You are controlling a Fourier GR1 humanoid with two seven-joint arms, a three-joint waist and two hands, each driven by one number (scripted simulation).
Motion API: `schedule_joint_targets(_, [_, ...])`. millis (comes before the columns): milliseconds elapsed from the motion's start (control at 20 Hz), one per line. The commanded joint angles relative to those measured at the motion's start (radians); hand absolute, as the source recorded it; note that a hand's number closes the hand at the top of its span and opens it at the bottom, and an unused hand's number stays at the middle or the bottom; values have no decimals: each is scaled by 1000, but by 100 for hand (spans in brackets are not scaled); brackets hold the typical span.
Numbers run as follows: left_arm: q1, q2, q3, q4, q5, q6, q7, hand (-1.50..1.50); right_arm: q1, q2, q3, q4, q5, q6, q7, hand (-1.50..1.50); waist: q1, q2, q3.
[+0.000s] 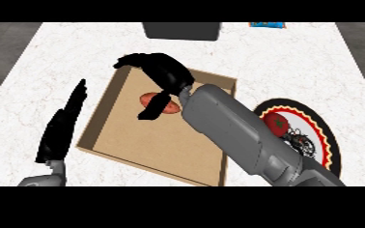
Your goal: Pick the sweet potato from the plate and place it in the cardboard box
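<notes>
The potato [162, 104], a smooth orange-red oval, lies on the brown floor of the flat box [121, 130], off the patterned round plate [319, 125]. The right hand [160, 70] hangs over it, fingers released; only withdrawal seems left. The left hand [63, 125] rests open on the marbled bench [285, 58]

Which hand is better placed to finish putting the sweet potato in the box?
The right hand: it hangs over the cardboard box, right above the sweet potato. The left hand rests open outside the box's left wall.

Single head view, steeply above counter [299, 53]
</notes>
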Motion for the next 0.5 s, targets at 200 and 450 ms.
schedule_joint_targets(200, [11, -7, 1, 26, 3, -1, -29, 0, -43, 0, -219, 70, -261, -70, -91, -150, -5, 2, 1])
schedule_joint_targets(450, [36, 0, 9, 20, -1, 2, -43, 0, -64, -2, -386, 203, -333, -36, -189, -150, -15, 3, 0])
